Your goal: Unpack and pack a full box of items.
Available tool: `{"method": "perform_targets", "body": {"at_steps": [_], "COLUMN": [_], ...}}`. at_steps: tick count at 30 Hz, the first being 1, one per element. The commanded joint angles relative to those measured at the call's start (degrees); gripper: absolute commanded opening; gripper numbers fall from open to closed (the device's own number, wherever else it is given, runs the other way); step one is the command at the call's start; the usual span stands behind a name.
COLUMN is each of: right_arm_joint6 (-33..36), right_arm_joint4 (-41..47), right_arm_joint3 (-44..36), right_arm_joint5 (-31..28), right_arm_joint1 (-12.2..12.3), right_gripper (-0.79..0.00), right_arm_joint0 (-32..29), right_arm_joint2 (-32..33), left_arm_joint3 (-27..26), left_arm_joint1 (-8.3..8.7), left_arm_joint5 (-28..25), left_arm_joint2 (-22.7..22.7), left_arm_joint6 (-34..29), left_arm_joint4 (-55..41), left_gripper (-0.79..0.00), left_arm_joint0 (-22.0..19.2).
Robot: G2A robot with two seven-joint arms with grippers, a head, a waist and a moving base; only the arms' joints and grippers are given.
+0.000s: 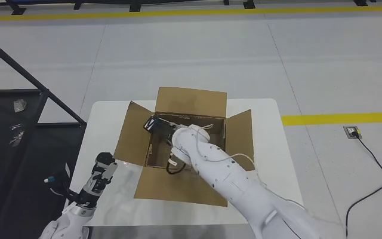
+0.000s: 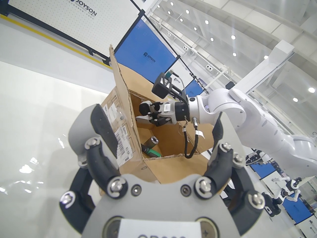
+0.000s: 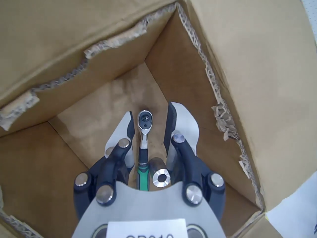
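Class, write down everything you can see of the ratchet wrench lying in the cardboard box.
The ratchet wrench has a shiny rounded metal head with a dark centre, a slim metal neck, a black collar and a green grip whose end is hidden. It lies flat on the floor of the cardboard box, head toward a corner. A short metal socket sits beside the grip; contact is unclear. The open right pincer hangs over it, one finger on each side, not gripping.
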Motion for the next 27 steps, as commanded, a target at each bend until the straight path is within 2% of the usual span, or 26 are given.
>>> {"method": "perform_targets", "body": {"at_steps": [1,3,4,5,6,9,17,20,27], "right_arm_joint6": [2.0,3.9,4.5,4.8,4.8,6.8,6.8,4.3,-1.9], "right_arm_joint4": [-3.6,-7.1,-8.4,-9.0,-8.6,-10.0,-10.0,-10.1,-2.8], "right_arm_joint3": [-9.2,-17.7,-21.8,-25.8,-29.3,-36.0,-36.0,-36.6,-51.0], "right_arm_joint5": [1.7,2.7,2.7,1.6,-0.4,-2.6,-2.6,-2.8,-8.1], "right_arm_joint1": [2.2,4.3,5.3,6.2,7.1,8.9,8.9,9.1,11.3], "right_gripper": [-0.474,-0.434,-0.369,-0.151,0.0,0.0,0.0,0.0,0.0], "right_arm_joint0": [-4.3,-9.0,-11.6,-14.2,-16.7,-21.8,-21.8,-23.5,-33.2], "right_arm_joint2": [2.2,5.0,6.7,8.4,10.3,15.0,15.0,15.6,25.7], "left_arm_joint3": [-0.2,-0.5,-0.6,-0.7,-0.7,-1.1,-2.5,-3.5,-4.9], "left_arm_joint1": [-0.04,-0.08,-0.1,-0.12,-0.14,-0.19,-0.3,-0.29,-0.18], "left_arm_joint5": [0.1,0.2,0.1,0.2,0.2,0.2,0.3,0.4,0.6], "left_arm_joint2": [0.0,0.1,0.1,0.2,0.2,0.3,0.4,0.4,2.1], "left_arm_joint6": [0.0,0.1,0.1,0.0,0.0,0.0,-0.4,-0.9,-5.9], "left_arm_joint4": [0.0,0.0,0.0,0.1,0.1,0.3,0.6,0.5,-1.5], "left_gripper": [0.0,0.0,0.0,0.0,0.0,0.0,0.0,0.0,0.0], "left_arm_joint0": [0.1,0.1,0.1,0.1,0.1,0.1,0.0,0.0,-1.5]}}
